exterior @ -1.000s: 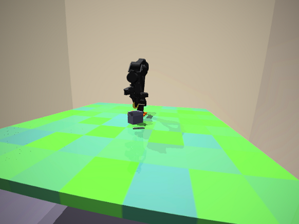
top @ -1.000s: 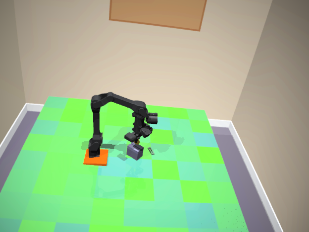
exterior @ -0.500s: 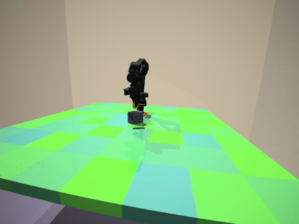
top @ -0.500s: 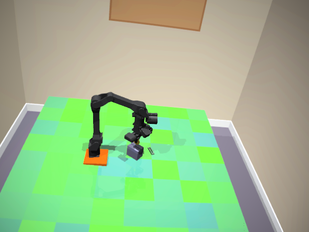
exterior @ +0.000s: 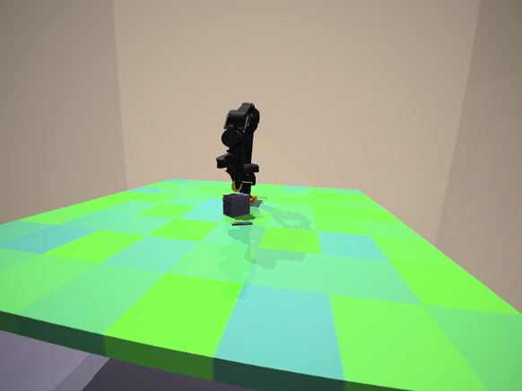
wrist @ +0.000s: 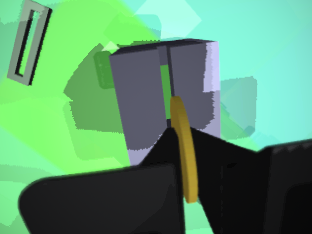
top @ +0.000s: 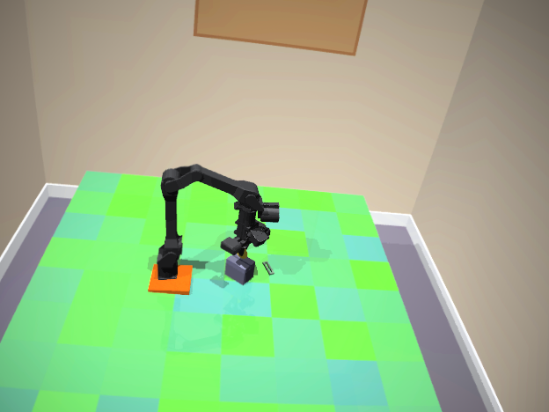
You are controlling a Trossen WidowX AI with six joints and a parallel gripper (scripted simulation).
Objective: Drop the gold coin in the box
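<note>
The gold coin (top: 244, 254) (exterior: 234, 186) (wrist: 187, 160) is on edge between the fingertips of my gripper (top: 242, 252) (wrist: 177, 135), which is shut on it. The closed grey box (top: 239, 270) (exterior: 236, 206) (wrist: 142, 95) stands below the coin. In the wrist view the narrow slot (wrist: 166, 92) runs nearly in line with the coin, whose far edge overlaps the slot's right side. The coin appears above the lid; the exact gap cannot be told. The fingers hide the slot's near end. The shallow holder (top: 267, 268) (exterior: 242, 222) (wrist: 19, 47) is empty.
The holder lies a little beyond the box, on the side away from the arm's orange base (top: 182, 285). All stand on the green and blue checkered table top (top: 248, 334). The gripper's shadow falls over part of the box lid.
</note>
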